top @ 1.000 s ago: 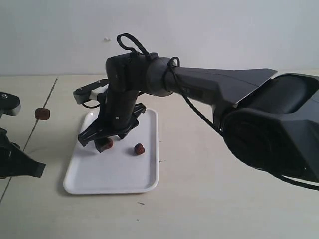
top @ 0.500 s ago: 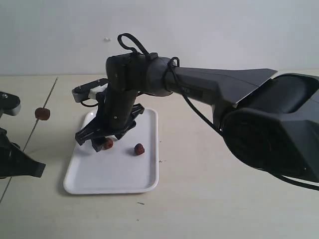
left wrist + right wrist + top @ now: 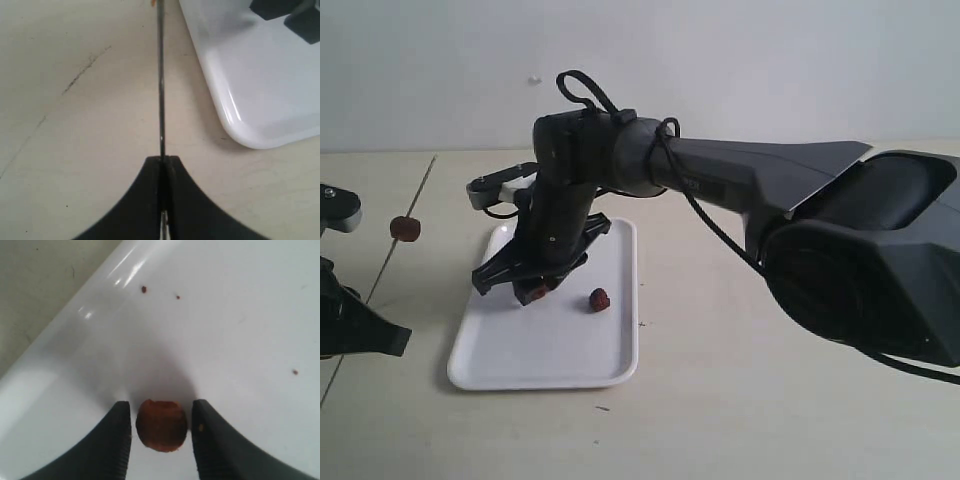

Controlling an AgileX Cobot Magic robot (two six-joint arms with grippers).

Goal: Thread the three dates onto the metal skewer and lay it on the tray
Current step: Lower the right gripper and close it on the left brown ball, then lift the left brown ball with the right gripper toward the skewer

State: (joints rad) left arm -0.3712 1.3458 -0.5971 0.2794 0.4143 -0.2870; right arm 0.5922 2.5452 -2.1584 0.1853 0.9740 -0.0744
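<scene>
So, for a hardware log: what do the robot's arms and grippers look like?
Both matte black. The right arm has bulky rounded housings, a black cable looped over its wrist and a grey-white block there. The right gripper's fingers are ribbed; the left gripper tapers smoothly.

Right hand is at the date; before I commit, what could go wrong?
The date sits at the very tips of the right hand; round, it may squirt out. The left hand pinches the thin skewer with a long free length, so pushing a date on could tilt it.
</scene>
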